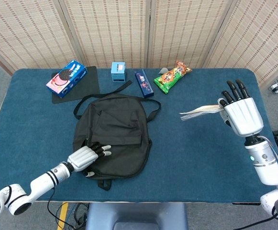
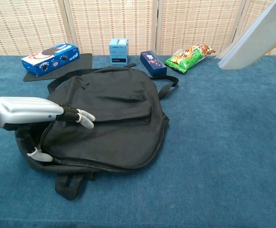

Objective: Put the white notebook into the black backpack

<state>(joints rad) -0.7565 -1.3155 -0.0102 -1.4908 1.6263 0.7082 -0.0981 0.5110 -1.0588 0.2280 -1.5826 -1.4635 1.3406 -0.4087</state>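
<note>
The black backpack [image 1: 114,134] lies flat in the middle of the blue table [image 1: 201,158], its opening [image 2: 33,130] at its left side. My left hand [image 1: 87,156] rests at that opening: fingers [image 2: 80,117] spread on top of the bag, thumb [image 2: 37,154] lower at the rim, nothing pinched. My right hand [image 1: 243,112] is raised over the table's right side, well clear of the bag, and holds the white notebook [image 1: 201,111] by one edge. In the chest view the notebook [image 2: 259,35] hangs tilted at the top right. That view does not show the right hand.
Along the far edge lie an Oreo box [image 1: 67,75] on a black mat [image 1: 79,85], a light blue box [image 1: 118,72], a dark blue box [image 1: 143,83] and a green snack bag [image 1: 172,75]. The backpack's straps [image 1: 153,108] trail toward them. A woven screen stands behind.
</note>
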